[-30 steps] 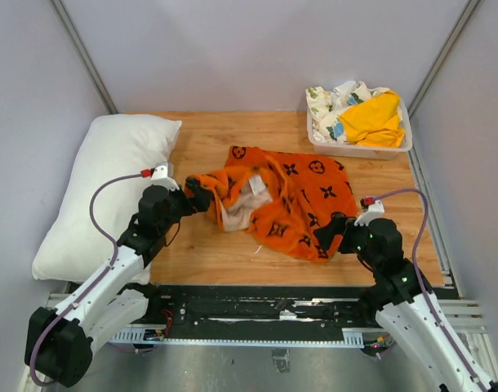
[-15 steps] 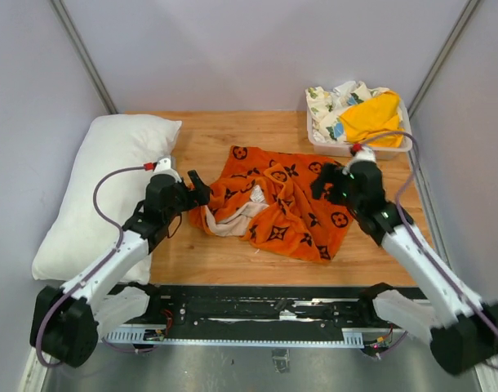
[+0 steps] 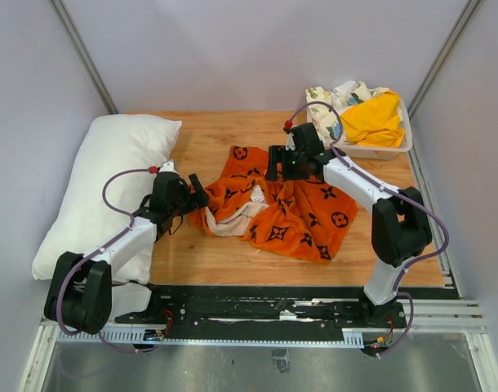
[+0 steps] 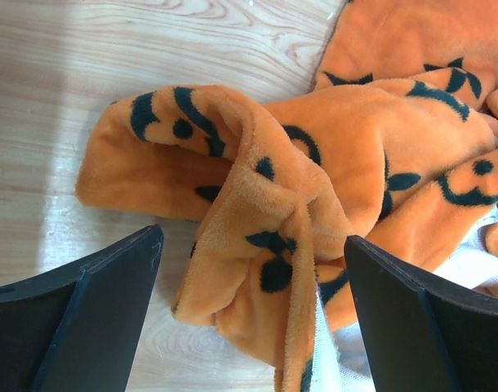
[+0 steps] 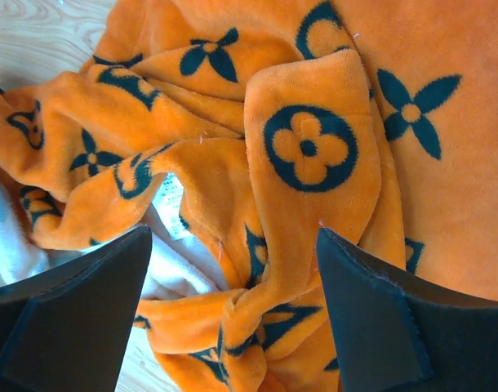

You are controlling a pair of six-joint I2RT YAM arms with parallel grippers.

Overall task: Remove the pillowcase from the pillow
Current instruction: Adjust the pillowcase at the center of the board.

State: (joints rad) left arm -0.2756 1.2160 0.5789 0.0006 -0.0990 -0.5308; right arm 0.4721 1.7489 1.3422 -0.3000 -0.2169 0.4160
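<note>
Crumpled orange pillowcase [image 3: 290,204] lies mid-table, apart from white pillow [image 3: 102,192] at left.

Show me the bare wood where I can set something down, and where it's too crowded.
Barest: the far strip of table between the pillow and the bin. Another strip lies between the pillowcase and the near edge. Crowded: the middle, where the open left gripper and open right gripper sit over the pillowcase.

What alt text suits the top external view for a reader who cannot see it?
A crumpled orange pillowcase lies on a table, the left gripper open at its left edge, the right gripper open over its far side. The white pillow lies to its left, a bin of cloths at far right.
</note>
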